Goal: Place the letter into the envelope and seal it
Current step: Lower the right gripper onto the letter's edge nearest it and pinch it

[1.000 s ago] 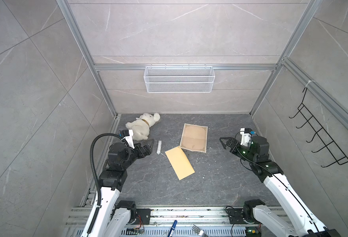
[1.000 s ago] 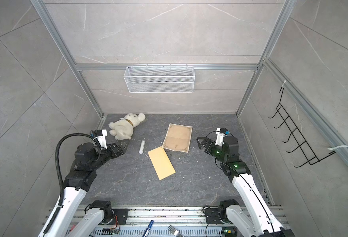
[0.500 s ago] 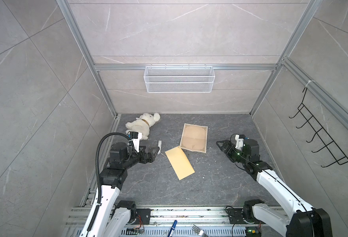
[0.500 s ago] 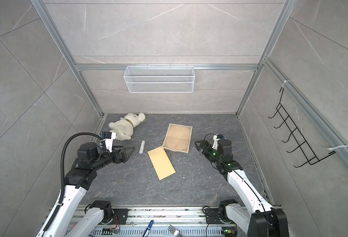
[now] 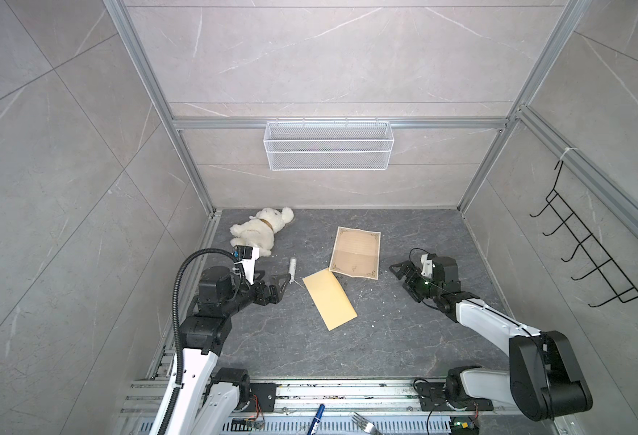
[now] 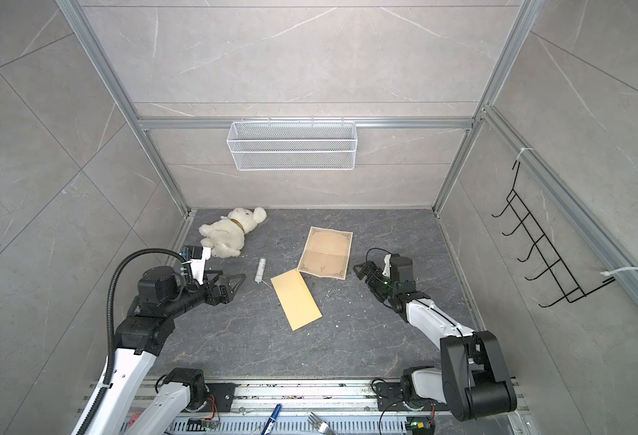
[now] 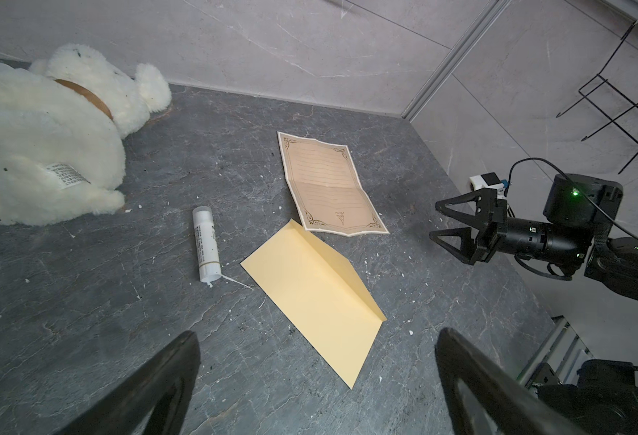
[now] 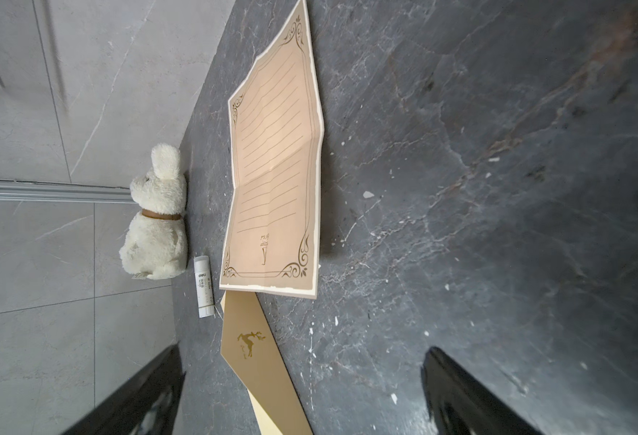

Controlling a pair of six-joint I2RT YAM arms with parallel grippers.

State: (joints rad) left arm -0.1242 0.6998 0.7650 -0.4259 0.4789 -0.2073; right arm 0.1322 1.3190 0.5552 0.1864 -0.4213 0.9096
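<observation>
The left hand [image 5: 282, 283] is held well above the counter [image 5: 385, 339], spread wide apart with nothing in it. It is pointed toward the envelope [image 5: 329, 299], which is seen just ahead of it in the left wrist view. The right hand [image 5: 398, 272] is likewise spread apart and empty, near the long edge of the letter [image 5: 355, 253]. That placing is judged to suit a pick from that side.

The letter is laid flat and unfolded on the counter, with creases showing across it. Its near edge is met by one corner of the envelope; whether that corner is tucked under cannot be told. The envelope is laid slantwise between the two hands. Its flap appears slightly raised along one long side, so the mouth is judged reachable. Since the sheet is wider than the envelope, folding is expected to be needed first.

A glue stick [image 5: 293, 265] is laid close by the left hand, presumably for sealing. A plush toy [image 5: 259, 231] is seen farther back, by the wall, and is judged no part of the job.
</observation>
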